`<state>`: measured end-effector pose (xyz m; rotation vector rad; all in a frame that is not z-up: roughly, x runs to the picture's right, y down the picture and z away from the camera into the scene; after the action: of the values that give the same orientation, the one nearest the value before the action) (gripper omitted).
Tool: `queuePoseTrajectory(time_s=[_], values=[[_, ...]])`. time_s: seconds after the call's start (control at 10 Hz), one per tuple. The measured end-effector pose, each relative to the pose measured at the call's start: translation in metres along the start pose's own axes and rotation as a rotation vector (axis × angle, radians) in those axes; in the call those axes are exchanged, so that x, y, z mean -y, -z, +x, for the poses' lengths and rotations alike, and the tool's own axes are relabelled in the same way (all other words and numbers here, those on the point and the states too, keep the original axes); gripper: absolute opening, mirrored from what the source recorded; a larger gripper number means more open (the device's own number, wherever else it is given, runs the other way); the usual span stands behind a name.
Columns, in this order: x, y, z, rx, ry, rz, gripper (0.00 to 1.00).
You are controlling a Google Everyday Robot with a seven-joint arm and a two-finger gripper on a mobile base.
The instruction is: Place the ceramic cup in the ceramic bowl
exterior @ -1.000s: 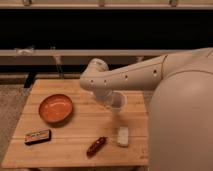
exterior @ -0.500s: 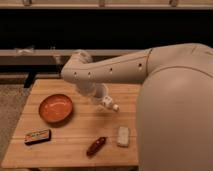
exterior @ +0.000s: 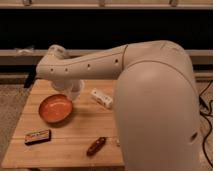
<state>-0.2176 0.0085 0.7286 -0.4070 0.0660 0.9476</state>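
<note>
The orange ceramic bowl sits on the left part of the wooden table. My gripper hangs under the left end of the white arm, just above the bowl's far right rim. It is shut on the pale glossy ceramic cup, which is held over the rim and partly hidden by the arm.
A pale oblong piece shows just right of the cup; I cannot tell whether it rests on the table. A dark flat packet lies at the front left. A brown oblong item lies near the front edge. My arm covers the table's right side.
The arm has swung left with the cup, from mid-table to the bowl's far right rim. The bowl, the packet and the brown item have not moved.
</note>
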Motion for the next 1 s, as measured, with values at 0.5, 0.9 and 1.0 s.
queuePoseTrajectory(time_s=[0.5, 0.9, 1.0], values=[[-0.07, -0.017, -0.006, 0.019, 0.192, -0.042, 0.0], [-0.097, -0.036, -0.002, 0.005, 0.237, -0.026, 0.0], [-0.102, -0.04, -0.004, 0.006, 0.246, -0.022, 0.0]])
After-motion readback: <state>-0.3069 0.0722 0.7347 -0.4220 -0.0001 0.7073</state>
